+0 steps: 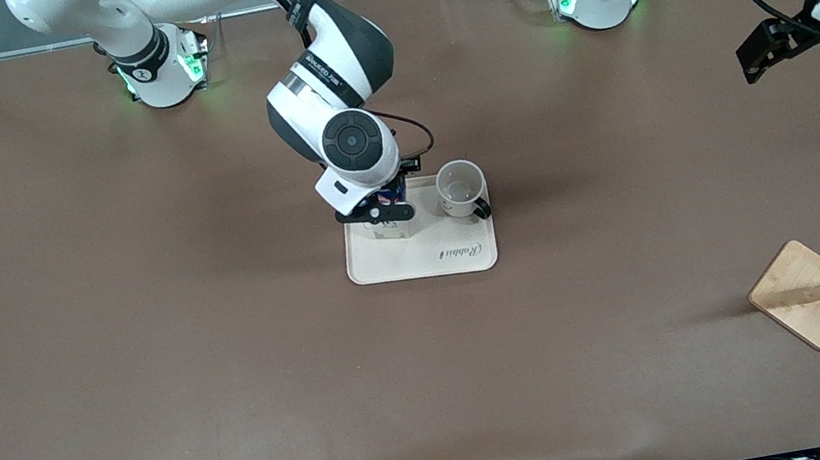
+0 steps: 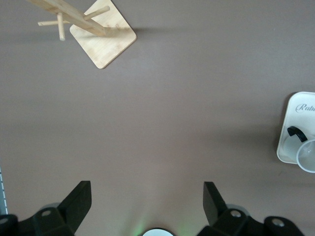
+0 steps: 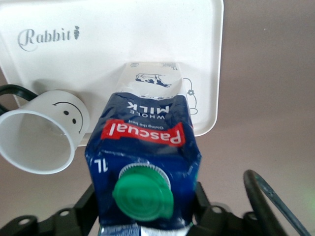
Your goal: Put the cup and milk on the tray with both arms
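The cream tray (image 1: 424, 263) lies mid-table. The white smiley cup (image 1: 461, 188) stands upright on its corner farther from the front camera, toward the left arm's end. My right gripper (image 1: 382, 211) is opening around the milk (image 1: 391, 231), whose base rests on the tray beside the cup. In the right wrist view the blue carton (image 3: 147, 142) with its green cap fills the space between the fingers (image 3: 204, 206), with the cup (image 3: 39, 137) and tray (image 3: 123, 34) below. My left gripper (image 1: 763, 50) is open and empty, raised over the table's left-arm end; it also shows in the left wrist view (image 2: 146, 196).
A wooden stand with a square base (image 1: 808, 292) and a pegged post stands near the front camera at the left arm's end; it also shows in the left wrist view (image 2: 103, 42). That view also catches the tray's edge (image 2: 295, 123) and the cup (image 2: 307, 155).
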Action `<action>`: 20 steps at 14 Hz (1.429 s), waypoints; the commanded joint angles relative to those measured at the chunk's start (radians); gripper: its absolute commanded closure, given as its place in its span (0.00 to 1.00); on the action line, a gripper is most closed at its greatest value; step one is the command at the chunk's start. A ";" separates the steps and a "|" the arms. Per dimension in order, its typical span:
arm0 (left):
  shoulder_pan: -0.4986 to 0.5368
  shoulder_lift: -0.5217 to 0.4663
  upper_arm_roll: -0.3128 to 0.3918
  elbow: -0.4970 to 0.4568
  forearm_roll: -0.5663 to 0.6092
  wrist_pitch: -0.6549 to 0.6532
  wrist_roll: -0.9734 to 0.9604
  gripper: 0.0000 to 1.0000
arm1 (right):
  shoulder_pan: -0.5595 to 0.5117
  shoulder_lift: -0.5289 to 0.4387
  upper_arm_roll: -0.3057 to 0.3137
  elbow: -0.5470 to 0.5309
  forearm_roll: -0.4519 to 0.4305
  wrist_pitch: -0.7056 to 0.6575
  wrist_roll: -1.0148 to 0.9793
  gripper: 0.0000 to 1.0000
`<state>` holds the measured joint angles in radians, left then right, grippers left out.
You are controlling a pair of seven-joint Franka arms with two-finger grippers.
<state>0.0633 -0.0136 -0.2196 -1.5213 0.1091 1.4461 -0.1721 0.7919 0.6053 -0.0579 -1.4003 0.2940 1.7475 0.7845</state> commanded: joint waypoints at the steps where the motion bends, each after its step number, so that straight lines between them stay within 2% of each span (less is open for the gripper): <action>1: -0.014 -0.124 0.016 -0.157 -0.038 0.069 0.016 0.00 | 0.007 0.030 -0.013 0.024 -0.004 -0.002 0.001 0.00; 6: -0.014 -0.134 0.016 -0.168 -0.086 0.074 0.016 0.00 | 0.003 0.024 -0.013 0.029 0.004 -0.011 -0.001 0.00; 15: 0.007 -0.117 0.005 -0.149 -0.088 0.069 0.019 0.00 | -0.003 0.014 -0.016 0.046 0.008 -0.017 0.001 0.00; 20: 0.009 -0.115 0.011 -0.149 -0.089 0.068 0.072 0.00 | -0.020 0.014 -0.017 0.087 0.008 -0.081 0.001 0.00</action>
<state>0.0663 -0.1237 -0.2145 -1.6673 0.0409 1.5089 -0.1429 0.7862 0.6271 -0.0771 -1.3427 0.2942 1.7110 0.7834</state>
